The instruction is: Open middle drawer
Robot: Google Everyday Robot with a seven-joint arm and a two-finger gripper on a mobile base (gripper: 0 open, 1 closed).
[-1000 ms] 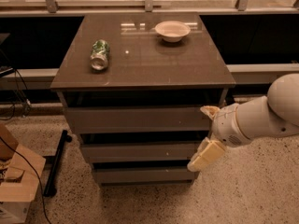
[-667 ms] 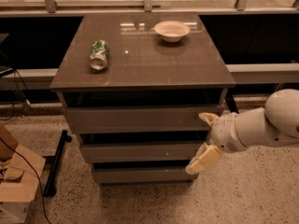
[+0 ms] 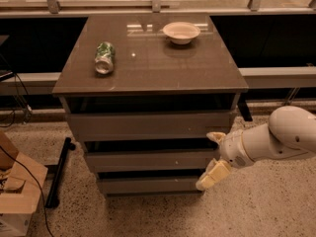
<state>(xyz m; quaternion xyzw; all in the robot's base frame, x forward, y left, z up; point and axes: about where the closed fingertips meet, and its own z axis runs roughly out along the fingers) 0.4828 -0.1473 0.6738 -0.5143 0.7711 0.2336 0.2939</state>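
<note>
The middle drawer (image 3: pixel 148 160) is the long low grey-brown front panel, second of three in the cabinet, with a dark gap above it. It sits about flush with the other fronts. My gripper (image 3: pixel 214 157) is at the drawer's right end, coming in from the right on a white arm. It is open: one cream fingertip (image 3: pixel 216 137) sits by the drawer's top right corner, and the other (image 3: pixel 211 176) is near the lowest drawer's right end. It holds nothing.
The cabinet top (image 3: pixel 148 68) carries a green can (image 3: pixel 104 57) lying on its side and a white bowl (image 3: pixel 181 32). A cardboard box (image 3: pixel 17 196) and a black bar (image 3: pixel 59 172) stand on the floor at the left. A ledge runs behind.
The gripper has moved down from the top drawer's level to the middle drawer's right end, and the arm has dropped lower. The drawers have not moved.
</note>
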